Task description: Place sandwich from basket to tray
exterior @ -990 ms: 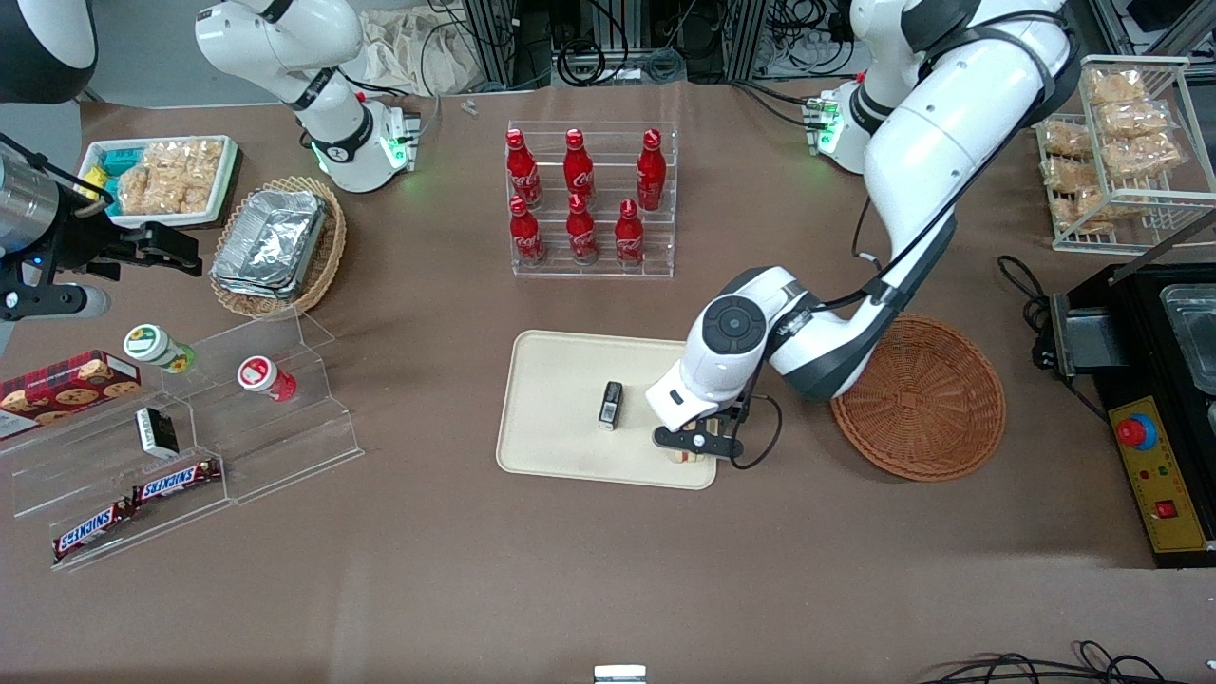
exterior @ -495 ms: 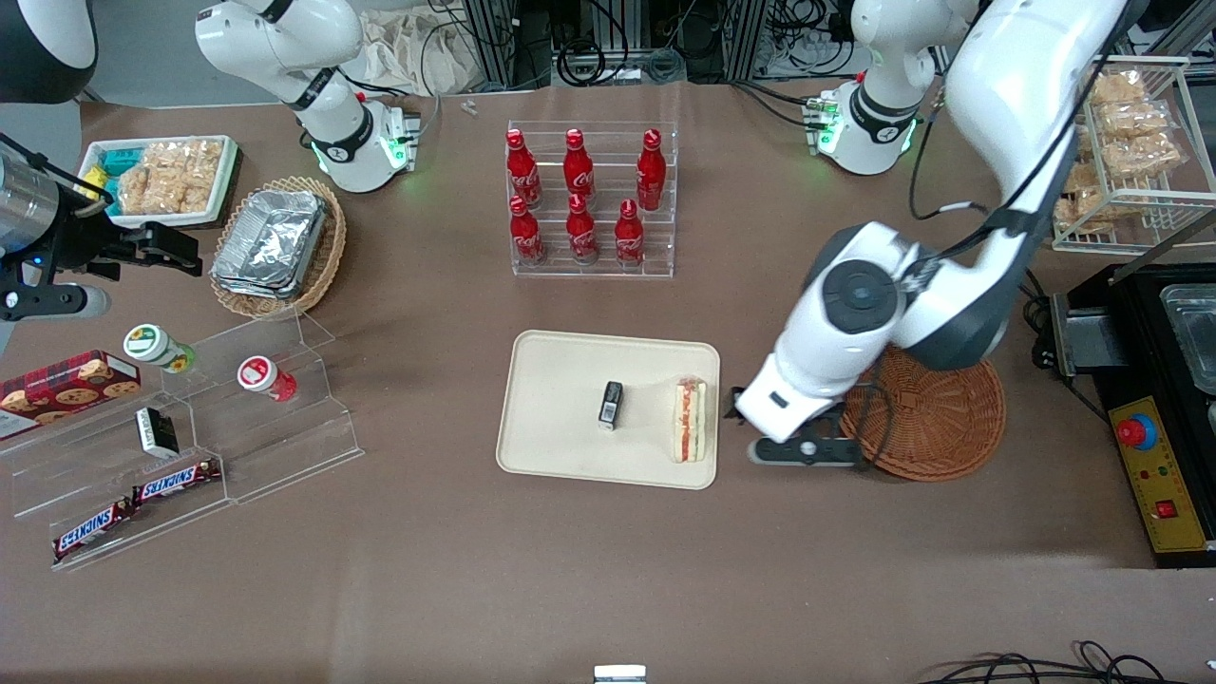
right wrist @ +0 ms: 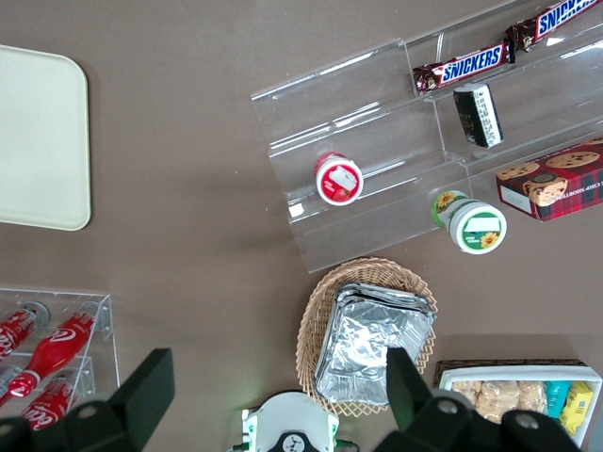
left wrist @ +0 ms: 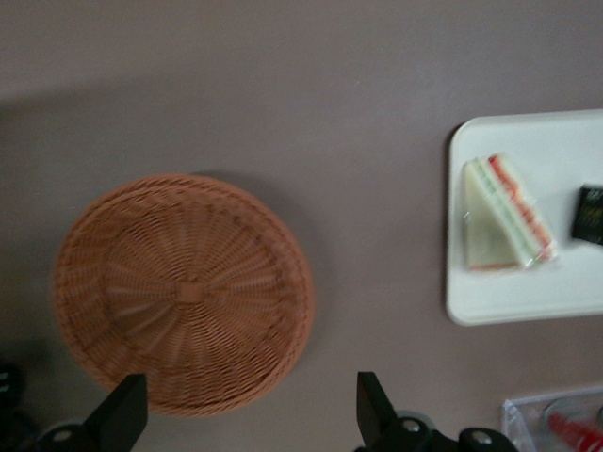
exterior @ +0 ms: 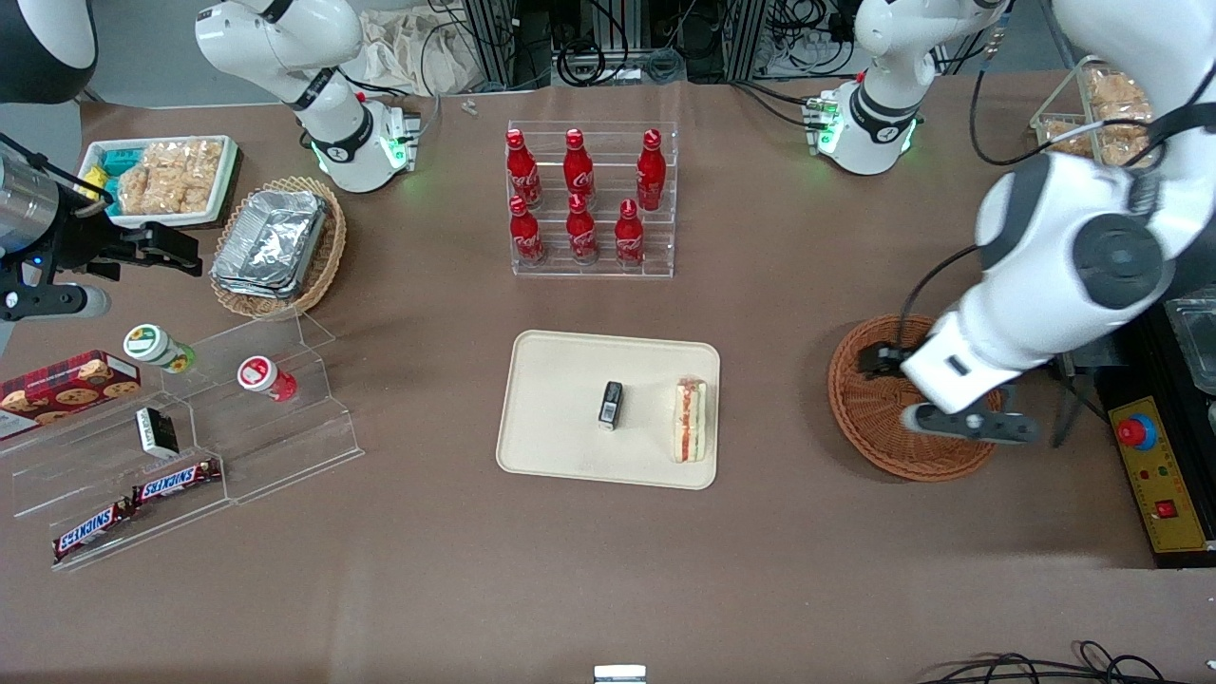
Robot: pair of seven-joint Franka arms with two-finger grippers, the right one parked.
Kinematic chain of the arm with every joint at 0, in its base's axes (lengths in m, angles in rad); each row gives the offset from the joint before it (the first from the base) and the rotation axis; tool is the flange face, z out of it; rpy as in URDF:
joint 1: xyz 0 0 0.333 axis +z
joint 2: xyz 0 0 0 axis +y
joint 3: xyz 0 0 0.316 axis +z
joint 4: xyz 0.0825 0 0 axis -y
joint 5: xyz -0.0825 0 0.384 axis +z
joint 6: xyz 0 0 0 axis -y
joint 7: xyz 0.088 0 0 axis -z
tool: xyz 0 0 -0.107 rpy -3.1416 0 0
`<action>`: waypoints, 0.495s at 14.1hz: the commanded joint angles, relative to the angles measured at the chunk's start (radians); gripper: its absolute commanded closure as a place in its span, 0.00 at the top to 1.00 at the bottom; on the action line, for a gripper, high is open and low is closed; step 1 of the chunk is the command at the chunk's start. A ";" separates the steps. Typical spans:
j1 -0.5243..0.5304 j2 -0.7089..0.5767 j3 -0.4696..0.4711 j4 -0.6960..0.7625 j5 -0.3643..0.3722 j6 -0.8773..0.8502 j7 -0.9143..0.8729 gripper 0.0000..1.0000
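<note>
Delivered: sandwich [exterior: 690, 420] on its side near the edge of tray [exterior: 570, 375], beside a small black box [exterior: 611, 406] (basket [exterior: 869, 432] bare). Above the basket, gripper [exterior: 959, 425], fingers spread, holding nothing.

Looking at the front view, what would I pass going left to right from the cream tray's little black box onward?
Small black box → sandwich → reddish basket → gripper, above the basket's edge, jaws open.

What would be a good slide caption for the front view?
Sandwich lies on the tray beside a small black box; the open gripper hovers over the empty basket.
</note>
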 commanded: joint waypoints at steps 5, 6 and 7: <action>0.115 -0.045 -0.007 -0.034 -0.015 -0.041 0.222 1.00; 0.115 -0.047 -0.007 -0.032 -0.014 -0.044 0.217 1.00; 0.113 -0.060 -0.008 -0.033 -0.008 -0.046 0.205 1.00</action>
